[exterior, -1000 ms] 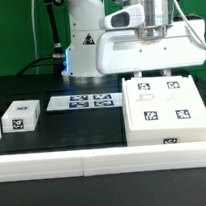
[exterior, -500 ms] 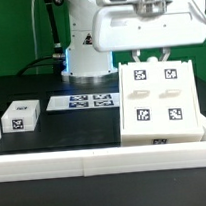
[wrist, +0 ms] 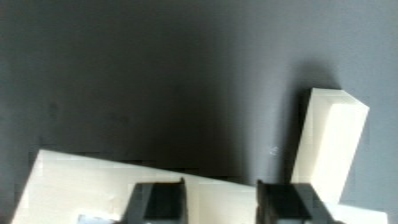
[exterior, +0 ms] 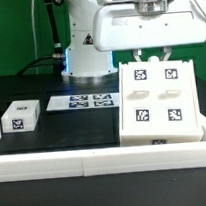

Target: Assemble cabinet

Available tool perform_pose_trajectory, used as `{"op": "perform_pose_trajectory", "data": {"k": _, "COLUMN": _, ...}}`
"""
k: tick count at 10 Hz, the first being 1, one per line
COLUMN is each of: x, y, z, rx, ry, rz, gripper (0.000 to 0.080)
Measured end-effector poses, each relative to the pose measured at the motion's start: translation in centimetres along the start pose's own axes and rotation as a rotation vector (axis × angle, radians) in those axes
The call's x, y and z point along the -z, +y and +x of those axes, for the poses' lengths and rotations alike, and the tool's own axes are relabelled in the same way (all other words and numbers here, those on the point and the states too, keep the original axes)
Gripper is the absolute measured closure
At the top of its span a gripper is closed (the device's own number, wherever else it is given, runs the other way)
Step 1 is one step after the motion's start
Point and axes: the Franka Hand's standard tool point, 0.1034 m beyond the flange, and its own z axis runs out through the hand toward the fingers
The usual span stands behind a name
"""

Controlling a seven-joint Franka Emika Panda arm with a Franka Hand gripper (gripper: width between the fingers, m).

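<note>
One cabinet (exterior: 159,102), long axis front-to-back, far end raised by fingers (wrist: 157,203)

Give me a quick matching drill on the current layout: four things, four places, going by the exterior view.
Things:
1. cabinet
2. small tagged block
3. marker board
4. gripper

Places:
A. flat, mid-table
B. at the cabinet's far edge
C. exterior view's right
D. exterior view's left

Pairs: 1-C, 2-D, 3-A, 4-B.
</note>
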Motion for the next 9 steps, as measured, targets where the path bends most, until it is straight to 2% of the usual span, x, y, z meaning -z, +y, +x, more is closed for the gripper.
{"op": "perform_pose_trajectory", "data": {"k": 3, "x": 1.4, "y": 1.1, "z": 1.7, "rx": 0.016, "ry": -0.015, "rz": -0.003, "gripper": 0.0612}}
{"op": "perform_pose_trajectory", "data": {"k": 5, "x": 2.2, "y": 1.1, "z": 2.2, "rx": 0.015, "ry": -0.048, "rz": -0.003, "gripper": 0.0619}}
{"op": "perform_pose_trajectory", "data": {"k": 6, "x": 2.2, "y": 0.6, "z": 2.3, "rx": 0.005, "ry": -0.049, "rz": -0.004, "gripper": 0.0627}}
{"op": "perform_pose_trajectory", "data": {"k": 9, "x": 2.1, "y": 0.5, "z": 2.3, "rx": 0.011, "ry": -0.049, "rz": -0.004, "gripper": 0.0654}}
